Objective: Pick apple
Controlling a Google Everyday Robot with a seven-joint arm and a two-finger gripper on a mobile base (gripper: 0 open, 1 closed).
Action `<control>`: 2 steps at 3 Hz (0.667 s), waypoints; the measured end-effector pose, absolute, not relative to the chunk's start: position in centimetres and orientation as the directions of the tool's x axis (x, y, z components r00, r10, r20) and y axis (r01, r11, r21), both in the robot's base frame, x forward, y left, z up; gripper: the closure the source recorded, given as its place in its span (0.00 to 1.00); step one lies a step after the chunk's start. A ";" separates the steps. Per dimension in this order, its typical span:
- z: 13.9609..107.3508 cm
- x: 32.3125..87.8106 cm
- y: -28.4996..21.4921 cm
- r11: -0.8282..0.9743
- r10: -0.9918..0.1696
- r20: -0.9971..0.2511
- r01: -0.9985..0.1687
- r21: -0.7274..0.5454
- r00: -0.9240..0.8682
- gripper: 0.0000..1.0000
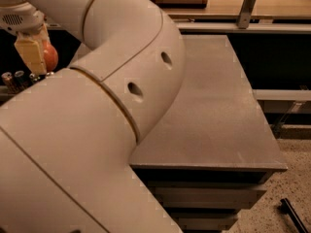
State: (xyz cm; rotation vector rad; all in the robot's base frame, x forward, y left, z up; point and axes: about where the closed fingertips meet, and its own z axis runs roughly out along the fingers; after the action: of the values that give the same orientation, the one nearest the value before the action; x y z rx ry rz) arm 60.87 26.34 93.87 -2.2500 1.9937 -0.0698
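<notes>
The apple (51, 56), red-orange and round, shows at the upper left, held above the table's left edge. My gripper (43, 61) is shut on the apple, and one pale yellow finger (30, 53) covers the apple's left side. The other finger is hidden behind the apple. My own white arm (97, 110) fills the left half of the camera view and hides whatever lies beneath it.
A grey tabletop (218, 110) stretches to the right, with drawers below its front edge. Small dark cylinders (14, 79) stand at the far left. A wooden counter with a metal post (248, 6) runs along the back. A black bar (294, 216) lies on the speckled floor.
</notes>
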 end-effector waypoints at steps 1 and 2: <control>96.6 61.7 27.2 -0.104 -0.991 -0.067 -0.975 -0.196 0.119 1.00; 100.2 62.2 27.5 -0.080 -0.990 -0.088 -0.957 -0.277 0.108 1.00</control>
State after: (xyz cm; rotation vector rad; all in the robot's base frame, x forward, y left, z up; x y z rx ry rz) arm 62.20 27.52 100.24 -2.1234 1.9281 -0.1782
